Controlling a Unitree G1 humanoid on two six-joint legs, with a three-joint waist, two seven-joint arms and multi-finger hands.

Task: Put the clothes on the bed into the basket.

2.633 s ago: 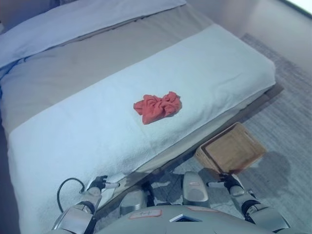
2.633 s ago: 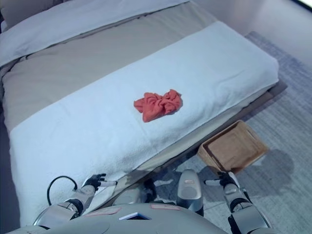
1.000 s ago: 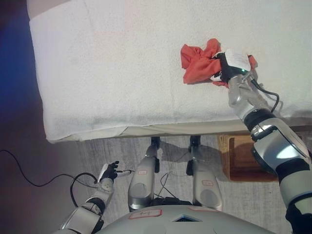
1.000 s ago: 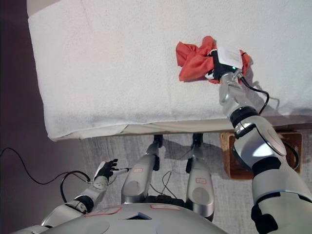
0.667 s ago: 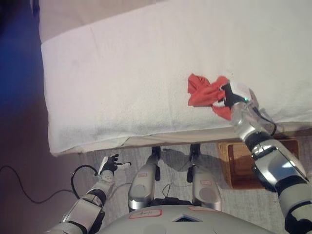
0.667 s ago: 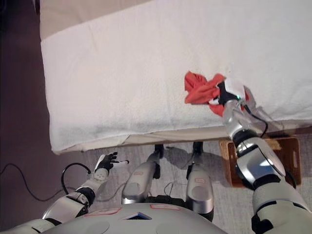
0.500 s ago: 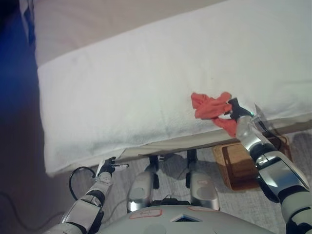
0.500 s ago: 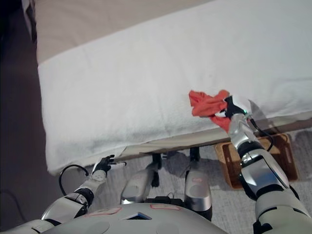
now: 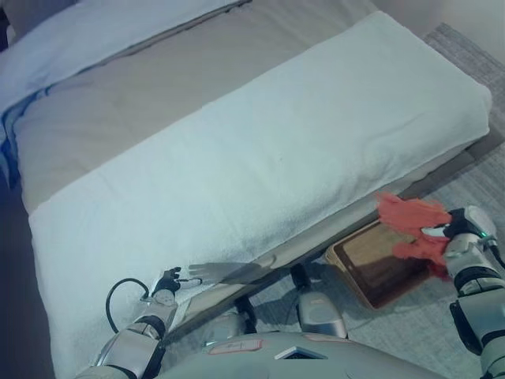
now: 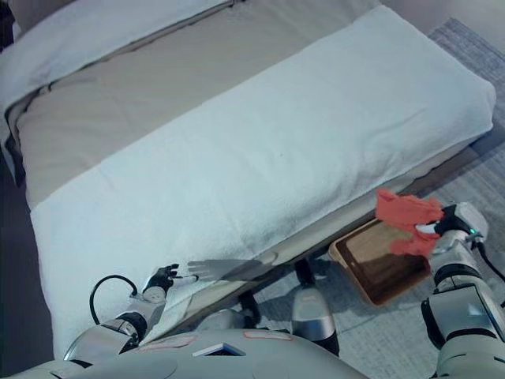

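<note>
The fingers (image 10: 430, 229) of the robot's right hand (image 10: 447, 223) were clamped on a crumpled red cloth (image 10: 406, 219), which hung from them in the air, off the bed. Directly beneath the fingers and the cloth sat a brown woven basket (image 10: 377, 266) on the grey carpet (image 10: 481, 178), tucked against the bed's near edge, with the cloth clear of the basket's rim. Beyond the fingers, up and away from them, stretched the bed (image 10: 260, 158), its white blanket (image 10: 237, 170) lying smooth over a beige sheet (image 10: 150, 87), with a pale pillow (image 10: 95, 28) at the far end.

On the other side, the robot's left hand (image 10: 163, 278) hovered low by the blanket's near edge, its fingers (image 10: 185, 278) apart and mostly straight, holding nothing, well apart from the cloth and the basket.
</note>
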